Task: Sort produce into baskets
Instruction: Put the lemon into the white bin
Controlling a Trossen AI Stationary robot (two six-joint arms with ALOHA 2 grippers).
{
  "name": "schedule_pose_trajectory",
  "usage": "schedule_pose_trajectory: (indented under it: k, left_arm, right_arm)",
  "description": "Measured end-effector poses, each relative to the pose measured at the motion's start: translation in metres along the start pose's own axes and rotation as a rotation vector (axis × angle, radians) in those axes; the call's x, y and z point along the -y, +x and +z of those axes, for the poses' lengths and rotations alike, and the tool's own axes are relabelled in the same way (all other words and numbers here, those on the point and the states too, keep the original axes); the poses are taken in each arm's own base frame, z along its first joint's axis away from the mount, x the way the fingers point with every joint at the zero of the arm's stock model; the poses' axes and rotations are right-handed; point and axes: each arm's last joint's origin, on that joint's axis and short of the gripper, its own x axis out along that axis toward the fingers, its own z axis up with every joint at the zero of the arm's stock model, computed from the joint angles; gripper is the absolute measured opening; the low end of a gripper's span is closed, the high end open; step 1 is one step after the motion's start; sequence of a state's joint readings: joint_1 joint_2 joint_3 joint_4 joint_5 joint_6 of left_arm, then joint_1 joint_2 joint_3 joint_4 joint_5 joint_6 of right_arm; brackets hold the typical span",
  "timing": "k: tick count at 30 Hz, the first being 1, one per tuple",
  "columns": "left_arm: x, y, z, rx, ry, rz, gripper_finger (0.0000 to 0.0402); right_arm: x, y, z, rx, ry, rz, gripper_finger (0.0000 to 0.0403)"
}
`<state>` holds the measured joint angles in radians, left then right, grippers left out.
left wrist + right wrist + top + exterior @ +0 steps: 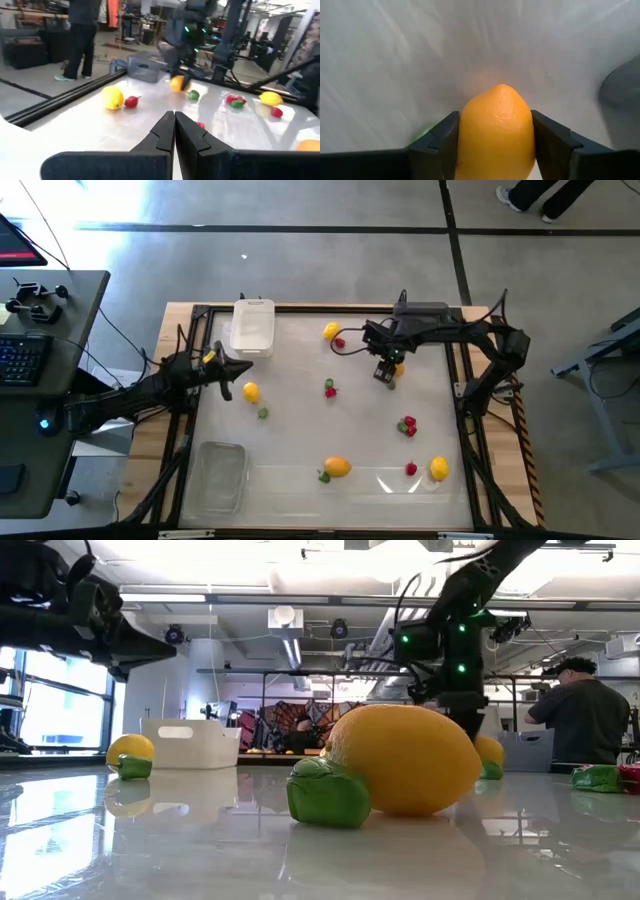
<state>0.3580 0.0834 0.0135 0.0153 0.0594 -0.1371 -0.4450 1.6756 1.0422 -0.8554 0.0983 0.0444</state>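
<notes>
My right gripper [388,372] points down over the table's far right part, shut on an orange toy fruit [495,130], with a small green piece [194,94] beside it. My left gripper [174,117] hovers shut at the left side, near a yellow fruit [250,391], touching nothing. Other produce lies loose on the table: a yellow piece [331,331], red berries [407,425], an orange piece [337,467] and a yellow one [439,468]. The white basket [252,327] stands far left, the clear one [215,475] near left, and the dark grey one [145,67] at the far edge. My right gripper pinches the orange fruit by its two opposite sides [465,137] between its two fingers [550,140]. The fingers come from above, pointing down. The fruit's rounded tip sticks out past the fingers; in the low view the fruit [488,752] sits at table level.
A person [585,720] stands in the room beyond the table. Black frame rails [185,380] run along the table's edges. The table's middle [330,430] holds only scattered small pieces.
</notes>
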Motion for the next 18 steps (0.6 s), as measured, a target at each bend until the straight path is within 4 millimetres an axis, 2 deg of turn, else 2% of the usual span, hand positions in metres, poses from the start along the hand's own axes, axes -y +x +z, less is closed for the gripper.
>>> schedule_pose_trajectory:
  k: [4,6,14,18]
  left_arm:
    - [0.003,0.001,0.003,0.018,-0.027,-0.080,0.0000]
    - [0.004,0.001,0.004,0.028,-0.030,-0.125,0.0000]
    - [0.005,0.009,0.005,0.014,-0.027,-0.181,0.0000]
    - [0.005,0.014,0.007,0.016,0.001,-0.182,0.0000]
  right_arm:
    - [-0.007,-0.014,0.016,0.110,-0.048,0.006,0.0183]
    - [-0.012,-0.021,0.024,0.220,-0.089,0.013,0.0183]
    - [-0.036,-0.043,0.054,0.877,-0.200,0.108,0.0183]
    - [-0.046,-0.054,0.064,1.085,-0.249,0.120,0.0183]
